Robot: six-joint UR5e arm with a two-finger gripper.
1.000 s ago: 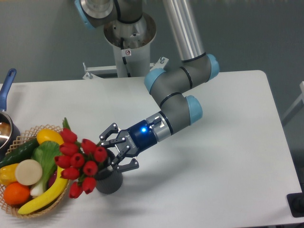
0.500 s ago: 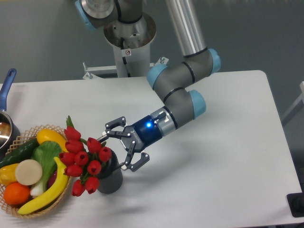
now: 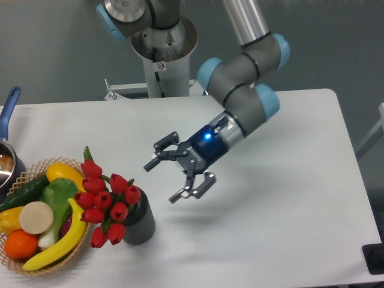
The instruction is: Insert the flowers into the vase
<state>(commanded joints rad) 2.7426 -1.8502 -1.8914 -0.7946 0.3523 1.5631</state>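
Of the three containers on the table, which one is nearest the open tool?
The short dark grey ribbed vase holding the red tulips; the wicker fruit basket and blue-handled pot sit farther from the tool.

No text, brand or number can be read anywhere. A small red-and-white sticker (image 3: 160,66) sits on the robot's base column, well behind the open jaws, its marking too small to make out.

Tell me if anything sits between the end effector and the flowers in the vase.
Nothing visible does. The end effector is open, up and to the right of the flowers, which already stand in the vase. Only bare table shows in the gap between them.
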